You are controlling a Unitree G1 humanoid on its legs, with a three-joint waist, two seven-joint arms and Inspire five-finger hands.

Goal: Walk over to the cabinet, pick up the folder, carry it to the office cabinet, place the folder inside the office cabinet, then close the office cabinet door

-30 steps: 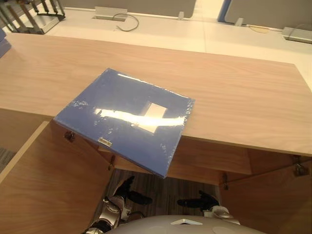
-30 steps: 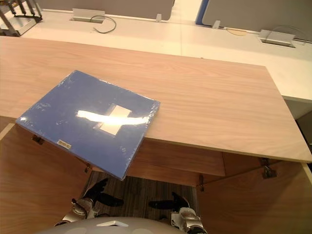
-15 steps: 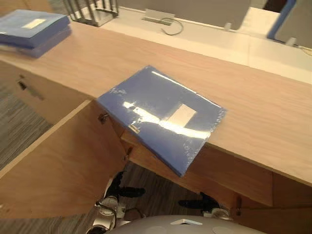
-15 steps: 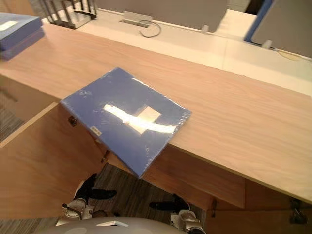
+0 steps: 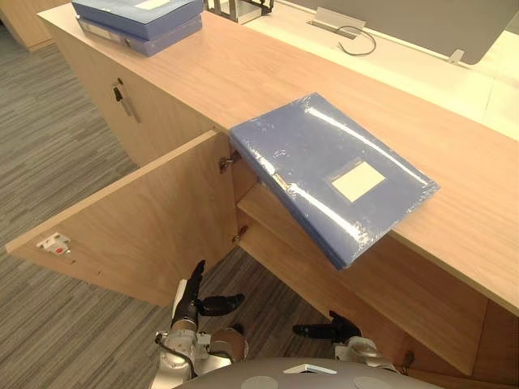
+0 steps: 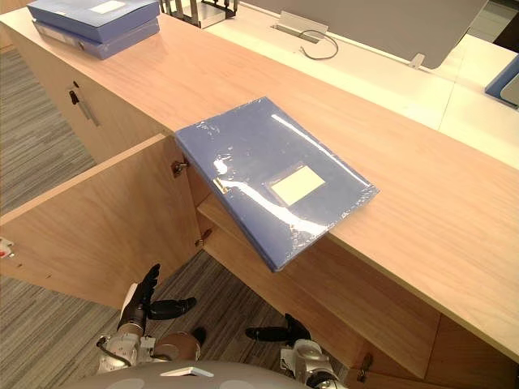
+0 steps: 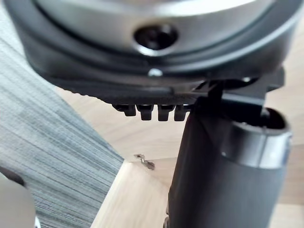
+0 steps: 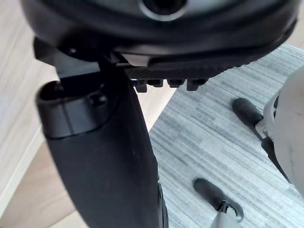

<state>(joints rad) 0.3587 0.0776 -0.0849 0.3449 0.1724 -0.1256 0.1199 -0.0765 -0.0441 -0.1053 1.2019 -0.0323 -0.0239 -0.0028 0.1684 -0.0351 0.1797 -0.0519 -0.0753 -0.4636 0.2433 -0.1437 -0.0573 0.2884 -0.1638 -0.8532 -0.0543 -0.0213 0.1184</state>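
At the front edge of the wooden cabinet top (image 5: 243,73), toward 1 o'clock in my head view, the blue folder (image 5: 332,174) lies flat and tilted askew. Its near corner juts out past the edge, over the open compartment below. A pale label (image 5: 358,180) sits on its cover and its clear wrap catches the light. My left hand (image 5: 193,296) hangs low at about 7 o'clock, down by the carpet (image 5: 49,162) in front of the opening. Its fingers (image 7: 152,111) are straight and side by side, its thumb sticks out to the side, and it grips nothing. From that hand the folder is up between 1 and 2 o'clock, well apart. My right hand (image 5: 332,328) hangs just as low at about 5 o'clock, its thumb (image 8: 166,83) stretched out and pointing toward 9 o'clock, and it too is empty. The folder sits almost straight up from it at 12 o'clock, well apart, with the cabinet's inner shelf (image 5: 272,223) between them. The cabinet door (image 5: 138,219) on my left stands swung wide toward 8 o'clock, with its hinge (image 5: 225,163) just beside the folder's far-left corner. Far off at 11 o'clock a stack of blue folders (image 5: 138,16) rests on the same top, and a white desk (image 5: 405,61) lies beyond it.
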